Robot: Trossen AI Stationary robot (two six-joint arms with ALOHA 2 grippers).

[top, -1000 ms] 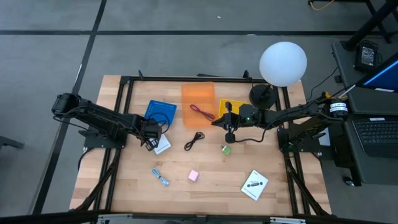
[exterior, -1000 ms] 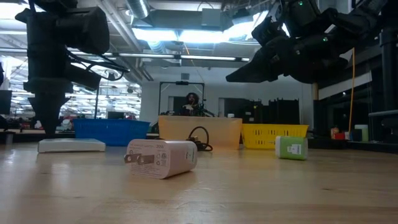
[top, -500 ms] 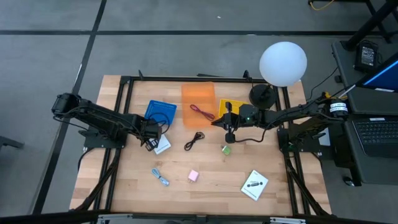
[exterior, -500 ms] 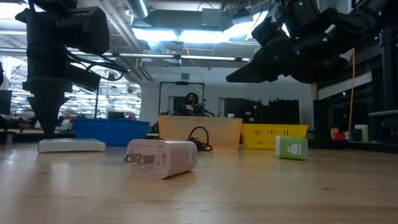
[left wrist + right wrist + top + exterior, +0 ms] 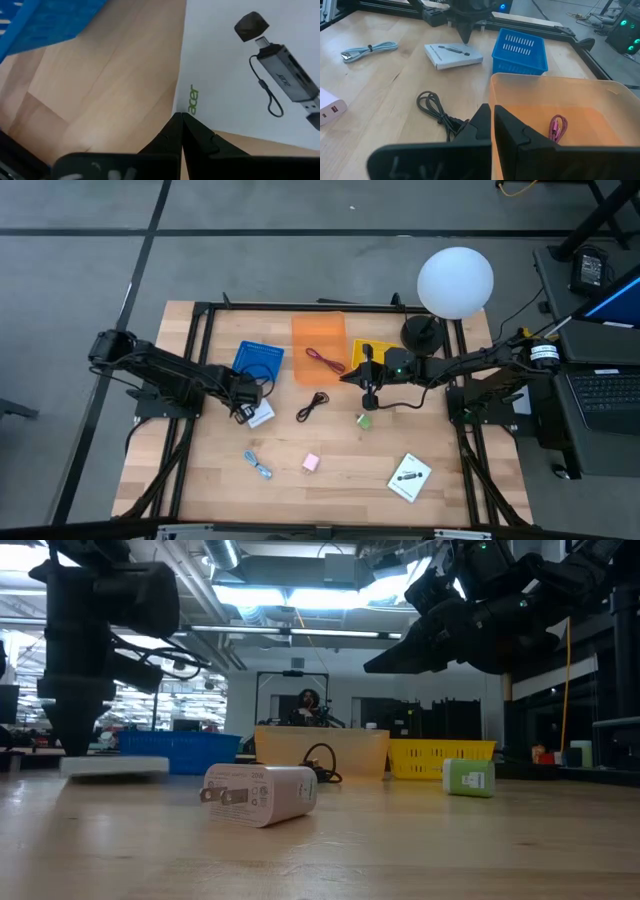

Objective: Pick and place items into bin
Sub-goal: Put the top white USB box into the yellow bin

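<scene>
The left gripper point(image 5: 243, 409) is seen closed, empty, tip at the edge of a white box point(image 5: 260, 413) beside the blue bin point(image 5: 259, 361). The right gripper point(image 5: 369, 396) is held closed, empty, above the tabletop point(image 5: 330, 490) near the orange bin point(image 5: 318, 347) at the far edge. A black cable point(image 5: 312, 406), green piece point(image 5: 363, 420), pink charger point(image 5: 311, 463) and second white box point(image 5: 409, 477) are noted loose on the tabletop.

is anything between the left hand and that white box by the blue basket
Nothing visible is. The left hand is shut with its fingertips right at the edge of the white box, as the left wrist view shows. The blue basket sits just beyond the box, not between them. The right hand is off near the orange bin.
</scene>
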